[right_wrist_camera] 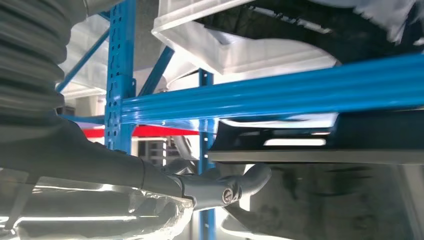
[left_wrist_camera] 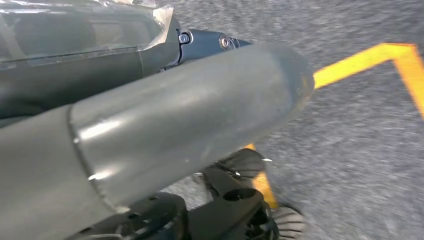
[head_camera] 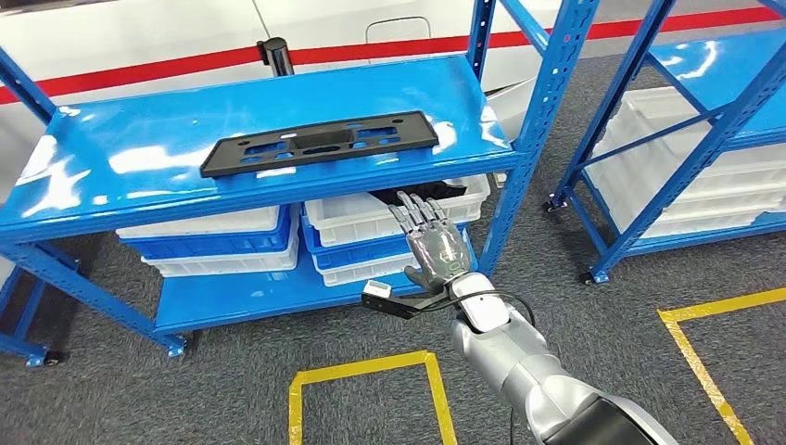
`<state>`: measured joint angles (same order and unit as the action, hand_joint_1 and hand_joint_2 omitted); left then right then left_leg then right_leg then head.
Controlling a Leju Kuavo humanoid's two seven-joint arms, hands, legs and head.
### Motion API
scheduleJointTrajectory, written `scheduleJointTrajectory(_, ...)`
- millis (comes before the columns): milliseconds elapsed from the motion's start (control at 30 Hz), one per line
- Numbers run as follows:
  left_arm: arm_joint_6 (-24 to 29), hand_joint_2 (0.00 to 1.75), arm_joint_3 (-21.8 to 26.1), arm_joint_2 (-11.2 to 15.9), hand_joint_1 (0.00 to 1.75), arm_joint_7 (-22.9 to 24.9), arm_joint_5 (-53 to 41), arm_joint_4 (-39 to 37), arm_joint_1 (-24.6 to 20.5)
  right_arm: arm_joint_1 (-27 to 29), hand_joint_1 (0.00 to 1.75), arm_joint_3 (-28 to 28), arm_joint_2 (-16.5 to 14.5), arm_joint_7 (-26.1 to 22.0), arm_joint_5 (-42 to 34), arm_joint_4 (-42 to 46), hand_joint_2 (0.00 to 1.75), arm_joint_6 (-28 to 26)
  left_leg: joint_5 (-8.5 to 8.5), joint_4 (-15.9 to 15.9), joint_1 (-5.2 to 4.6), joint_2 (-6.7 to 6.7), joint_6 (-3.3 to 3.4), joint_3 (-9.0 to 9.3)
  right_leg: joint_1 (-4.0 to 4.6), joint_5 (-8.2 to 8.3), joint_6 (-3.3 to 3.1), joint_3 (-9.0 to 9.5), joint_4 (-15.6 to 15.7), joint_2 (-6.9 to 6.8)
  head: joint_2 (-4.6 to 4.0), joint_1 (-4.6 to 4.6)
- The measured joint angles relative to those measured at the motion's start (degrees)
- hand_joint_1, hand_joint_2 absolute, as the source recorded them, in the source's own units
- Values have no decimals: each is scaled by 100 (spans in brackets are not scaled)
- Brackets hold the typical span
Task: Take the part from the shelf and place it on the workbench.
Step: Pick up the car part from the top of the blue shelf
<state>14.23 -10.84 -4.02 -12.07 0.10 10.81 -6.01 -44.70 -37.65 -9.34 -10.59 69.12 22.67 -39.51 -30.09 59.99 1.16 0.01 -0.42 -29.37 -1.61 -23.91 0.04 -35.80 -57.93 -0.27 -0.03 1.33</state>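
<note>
The part (head_camera: 320,144), a long flat black plastic panel with cut-outs, lies on the top level of the blue shelf (head_camera: 139,176). My right hand (head_camera: 436,246) is raised in front of the shelf, just under the top level's front edge and below the part's right end, with its fingers stretched out and apart, holding nothing. In the right wrist view the thumb (right_wrist_camera: 220,190) sits close to the blue shelf edge (right_wrist_camera: 300,95) and the black part (right_wrist_camera: 320,142). My left hand (left_wrist_camera: 205,42) hangs low over the floor, its thumb straight with nothing against it.
White and blue bins (head_camera: 213,232) fill the shelf's lower level; one behind my right hand (head_camera: 371,218) holds dark parts. A second blue rack with white bins (head_camera: 704,139) stands at the right. Yellow tape (head_camera: 361,371) marks the grey carpet.
</note>
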Motion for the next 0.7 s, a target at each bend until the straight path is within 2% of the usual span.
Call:
scheduleJointTrajectory(67,-3,0,-1,-1,0,7,-7,0,-7,12,0,0,-23,1,27,0,175,-1,-130,720,14,1,-34,-465,31,-105,-87,110,2,24,0,31)
scheduleJointTrajectory(133,-7,0,-1,-3,0,14,-9,-1,7,49,0,-1,-40,-2,44,0,175,2,-436,1221,12,0,-48,-942,73,-234,-126,242,2,52,1,46)
scheduleJointTrajectory(167,-9,0,-1,-2,0,16,-10,-2,15,68,0,-1,-44,-4,49,0,175,5,-519,1250,9,0,-38,-1081,94,-303,-132,327,2,66,1,47)
scheduleJointTrajectory(200,-8,0,-1,-2,0,17,-8,-2,22,81,0,-1,-50,-7,54,0,175,10,-462,1088,0,-1,-2,-1135,118,-380,-135,432,4,78,1,48)
scheduleJointTrajectory(233,-8,0,-1,0,0,16,-7,-2,26,87,0,-1,-61,-8,59,0,175,15,-257,790,-18,-2,54,-1114,141,-458,-135,540,10,86,0,49)
scheduleJointTrajectory(300,-5,0,1,21,0,11,-2,-13,35,87,0,-1,-96,-7,74,-3,175,29,464,138,-84,-38,215,-983,163,-608,-121,722,49,106,0,28)
scheduleJointTrajectory(333,-5,0,2,28,0,7,0,-18,34,85,0,-2,-120,-6,82,-3,175,34,707,-67,-124,-46,270,-910,163,-658,-100,793,89,118,-1,18)
scheduleJointTrajectory(367,-5,0,3,35,0,2,1,-21,32,80,0,-3,-136,-6,91,-3,175,39,852,-195,-162,-54,317,-845,159,-673,-68,859,119,132,0,17)
scheduleJointTrajectory(433,-5,0,3,27,0,-8,4,-17,16,59,0,-5,-174,-5,108,4,175,40,806,-358,-189,-37,366,-672,169,-616,49,923,90,141,0,32)
scheduleJointTrajectory(467,-5,0,4,24,0,-10,4,-15,12,43,0,-7,-181,-5,115,8,175,40,802,-436,-182,-39,392,-574,170,-564,106,884,-40,135,0,40)
scheduleJointTrajectory(500,-5,0,4,21,0,-12,4,-14,6,26,0,-7,-191,-4,123,10,175,40,786,-490,-164,-43,414,-479,169,-529,147,749,-278,126,0,39)
scheduleJointTrajectory(533,-6,0,4,18,0,-14,2,-13,0,16,0,-7,-191,0,132,11,175,40,764,-533,-144,-51,424,-399,165,-541,150,548,-597,119,0,40)
scheduleJointTrajectory(600,-7,0,4,10,0,-11,-2,-13,-5,20,0,-7,-179,19,149,10,175,40,667,-557,-126,-62,430,-282,150,-726,123,27,-1287,110,0,34)
scheduleJointTrajectory(633,-9,0,4,2,0,-9,-8,-13,-2,34,0,-7,-170,38,156,10,175,41,604,-562,-116,-72,413,-217,140,-865,129,-200,-1481,107,0,32)
scheduleJointTrajectory(667,-12,0,4,-9,0,-4,-16,-13,3,48,0,-7,-161,58,164,9,175,42,538,-562,-105,-80,390,-144,125,-964,146,-358,-1527,103,0,29)
scheduleJointTrajectory(700,-16,0,3,-20,0,1,-25,-13,7,58,0,-7,-153,77,172,9,175,42,472,-561,-92,-89,362,-65,104,-948,186,-416,-1384,97,1,26)
